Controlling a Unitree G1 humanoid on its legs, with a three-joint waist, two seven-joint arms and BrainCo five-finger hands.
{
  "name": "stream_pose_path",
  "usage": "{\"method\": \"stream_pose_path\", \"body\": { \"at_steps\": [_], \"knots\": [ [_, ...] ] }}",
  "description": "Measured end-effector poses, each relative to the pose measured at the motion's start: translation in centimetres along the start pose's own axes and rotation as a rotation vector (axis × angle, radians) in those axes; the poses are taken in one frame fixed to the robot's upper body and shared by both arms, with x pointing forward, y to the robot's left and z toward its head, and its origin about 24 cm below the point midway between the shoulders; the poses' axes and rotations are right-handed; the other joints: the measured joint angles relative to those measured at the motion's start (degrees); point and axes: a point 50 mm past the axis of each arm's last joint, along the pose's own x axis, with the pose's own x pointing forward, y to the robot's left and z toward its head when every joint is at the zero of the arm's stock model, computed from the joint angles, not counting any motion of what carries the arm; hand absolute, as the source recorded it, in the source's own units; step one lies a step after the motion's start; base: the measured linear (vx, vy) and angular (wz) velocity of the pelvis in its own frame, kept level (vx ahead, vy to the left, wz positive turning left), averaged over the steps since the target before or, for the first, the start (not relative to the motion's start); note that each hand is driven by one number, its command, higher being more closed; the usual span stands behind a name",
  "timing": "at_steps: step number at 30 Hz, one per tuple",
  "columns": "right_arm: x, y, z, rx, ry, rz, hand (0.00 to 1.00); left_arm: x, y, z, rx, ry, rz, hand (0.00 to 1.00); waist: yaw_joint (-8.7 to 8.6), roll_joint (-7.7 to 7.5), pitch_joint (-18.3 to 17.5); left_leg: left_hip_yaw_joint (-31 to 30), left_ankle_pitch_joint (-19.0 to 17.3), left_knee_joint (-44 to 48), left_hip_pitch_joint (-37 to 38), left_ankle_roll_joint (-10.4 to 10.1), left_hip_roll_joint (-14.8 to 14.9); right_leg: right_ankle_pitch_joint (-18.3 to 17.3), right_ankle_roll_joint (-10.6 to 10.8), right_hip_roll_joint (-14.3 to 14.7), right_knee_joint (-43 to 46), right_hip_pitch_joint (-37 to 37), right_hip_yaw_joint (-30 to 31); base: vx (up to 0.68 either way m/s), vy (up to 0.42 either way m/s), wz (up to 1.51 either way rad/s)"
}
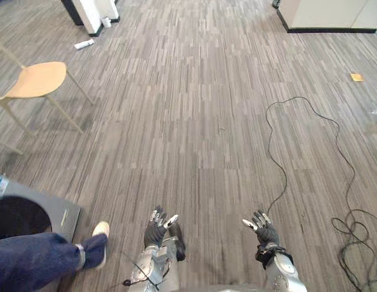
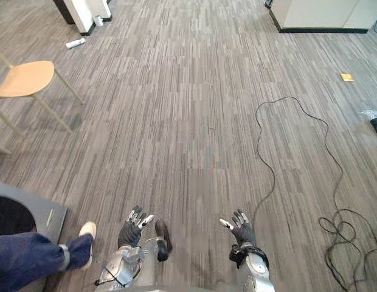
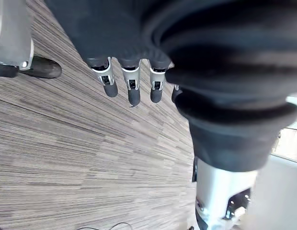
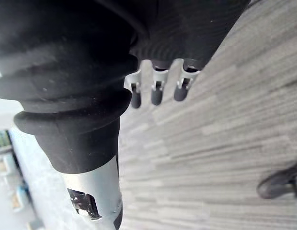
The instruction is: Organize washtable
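The left hand (image 1: 155,230) is hovering low in front of the robot, palm down, its fingers (image 3: 133,91) reaching out straight and loose. The right hand (image 1: 263,230) is hovering level with it, well apart, its fingers (image 4: 157,93) likewise spreading relaxed.

Open carpet floor (image 1: 194,121) ahead, wooden chair (image 1: 36,79) far left, person's leg (image 1: 39,258) near left robot hand (image 1: 157,230)

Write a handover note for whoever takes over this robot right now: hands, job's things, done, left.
Left hand: open, empty, low over the grey striped carpet floor.
Right hand: open, empty, level with it.
Job's things: none in either hand; ahead lie floor, a light wooden chair to the left and a person's blue-trousered leg beside the left hand.
Done: nothing that can be judged.
Left: seemingly the whole organizing job.
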Motion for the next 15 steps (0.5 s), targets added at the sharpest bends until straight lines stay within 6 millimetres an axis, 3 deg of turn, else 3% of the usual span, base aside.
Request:
{"method": "stream_pose_path", "body": {
  "at_steps": [1, 2, 3, 4, 5, 6, 7, 9, 11, 12, 13, 14, 15],
  "knots": [
    [0.0, 0.2, -0.2, 0.006, 0.004, 0.003, 0.0, 0.0, 0.0, 0.1, 0.002, -0.002, -0.001, 0.0, -0.08, -0.99, -0.58, 0.97, -1.21, 0.6, 0.91, 0.7, -0.95, 1.08, 0.9, -1.06, 3.87, -1.49, 0.69, 0.82, 0.38, 0.07],
    [0.1, 0.5, -0.1, 0.02, 0.001, 0.01, 0.0, 0.0, 0.0, 0.2, 0.01, -0.004, -0.013, 0.0, -0.56, -1.6, -0.8, 1.52, -6.06, 1.84, 5.35, 1.27, -2.73, 10.77, 5.27, -2.71, 18.14, -6.15, 2.99, 0.82, 0.362, 0.05],
    [0.1, 0.5, -0.1, 0.028, 0.001, 0.012, 0.0, 0.0, -0.2, 0.1, 0.013, 0.0, -0.026, 0.0, -1.05, -1.47, -0.73, 1.49, -7.32, 1.14, 7.3, 1.46, -3.05, 15.14, 6.46, -2.85, 22.97, -7.66, 3.75, 0.79, 0.334, 0.09],
    [0.1, 0.6, -0.2, 0.033, 0.004, 0.017, 0.0, 0.0, -0.2, 0.1, 0.016, 0.001, -0.034, 0.0, -1.53, -1.23, -0.52, 1.38, -8.33, 0.38, 9.48, 1.51, -3.6, 17.33, 7.88, -2.68, 28.36, -9.51, 4.83, 0.6, 0.208, 0.1],
    [0.1, 0.7, -0.3, 0.037, 0.006, 0.025, 0.0, 0.1, 0.1, 0.3, 0.039, 0.001, -0.037, 0.0, -1.74, -1.12, -0.35, 1.29, -9.76, -2.63, 14.95, 1.46, -4.95, 13.14, 6.56, -1.91, 39.02, -14.46, 5.4, 0.58, 0.136, 0.03],
    [0.0, 0.5, -0.3, 0.035, 0.009, 0.022, 0.0, 0.1, 0.2, 0.3, 0.045, 0.002, -0.035, 0.0, -1.92, -0.51, -0.06, 1.25, -10.24, -6.03, 19.7, 1.11, -5.43, 9.41, 3.54, -0.98, 43.55, -17.55, 3.9, 0.57, 0.127, 0.04],
    [-0.3, 0.2, -0.6, 0.031, 0.014, 0.014, 0.0, 0.1, 0.2, 0.2, 0.047, 0.004, -0.035, 0.0, -2.75, 1.33, 0.29, 0.43, -10.41, -11.01, 25.5, 1.14, -5.94, 4.79, -0.72, 0.13, 44.51, -21.18, -0.13, 0.56, 0.119, 0.13],
    [-0.9, -0.2, -0.8, 0.038, 0.011, 0.005, 0.0, 0.1, 0.1, -0.2, 0.071, 0.024, -0.046, 0.0, -4.88, 2.6, 0.31, -2.17, -10.82, -17.17, 32.48, 0.62, -6.87, 0.03, -1.87, 1.44, 39.37, -28.75, -6.38, 0.64, 0.076, 0.68],
    [-1.2, -0.4, -0.7, 0.043, -0.002, -0.001, 0.0, 0.5, 0.1, -0.7, 0.097, 0.049, -0.055, 0.0, -6.21, 2.5, 0.41, -4.36, -12.15, -18.49, 35.6, -0.69, -7.29, 0.18, -1.89, 1.51, 28.66, -33.94, -8.17, 0.61, -0.058, 0.85],
    [-1.2, -0.7, -0.4, 0.04, -0.011, -0.006, 0.0, 0.8, 0.1, -1.3, 0.124, 0.079, -0.055, 0.0, -6.72, 2.41, 0.58, -6.08, -13.56, -19.3, 38.22, -1.37, -7.36, 3.64, -0.8, 1.46, 15.1, -36.1, -9.22, 0.68, -0.149, 0.91],
    [-1.3, -1.0, -0.4, 0.046, -0.011, -0.018, 0.0, 1.0, 0.3, -1.6, 0.146, 0.098, -0.051, 0.0, -7.01, 1.36, 0.63, -7.85, -14.0, -21.84, 41.49, -1.99, -8.2, 8.46, 2.19, 0.24, 0.87, -37.06, -10.31, 0.7, -0.177, 0.97],
    [-1.3, -1.0, -0.5, 0.048, -0.009, -0.021, 0.0, 1.1, 0.4, -1.6, 0.159, 0.101, -0.05, 0.0, -7.2, 0.51, 0.68, -8.66, -14.19, -22.89, 43.14, -2.33, -8.93, 9.3, 3.47, -0.82, -1.72, -38.33, -11.03, 0.75, -0.216, 1.04],
    [-1.4, -1.0, -0.6, 0.047, -0.005, -0.025, 0.0, 1.2, 0.8, -1.8, 0.185, 0.116, -0.038, 0.0, -7.35, -0.76, 0.65, -10.17, -15.21, -23.34, 46.51, -4.01, -9.27, 9.29, 3.09, -1.99, -3.36, -40.11, -11.04, 0.82, -0.251, 0.89]
  ]
}}
